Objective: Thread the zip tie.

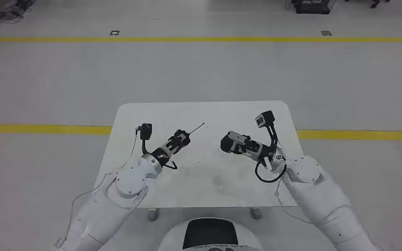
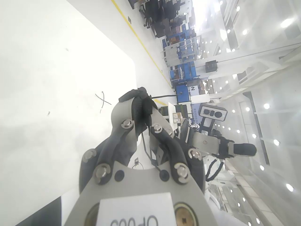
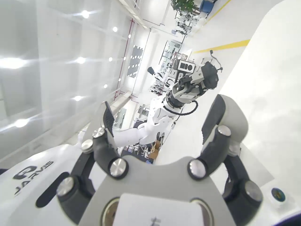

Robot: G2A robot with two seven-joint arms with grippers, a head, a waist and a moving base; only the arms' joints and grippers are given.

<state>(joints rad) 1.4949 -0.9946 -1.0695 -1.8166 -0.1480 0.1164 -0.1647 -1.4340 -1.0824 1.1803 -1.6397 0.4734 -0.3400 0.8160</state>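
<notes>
While left gripper pinches zip tie above table, tail pointing two o'clock, right gripper hangs at three o'clock, jaws spread, empty. Likely best: grasp tail near tip, align squarely with head.

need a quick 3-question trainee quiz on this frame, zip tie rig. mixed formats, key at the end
1. True or false: the right gripper is shut on the zip tie.
2. Which gripper holds the zip tie? A) the left gripper B) the right gripper C) neither
3. Fill in: the right gripper's jaws stand ____.
Key: 1 false; 2 A; 3 open.
</notes>
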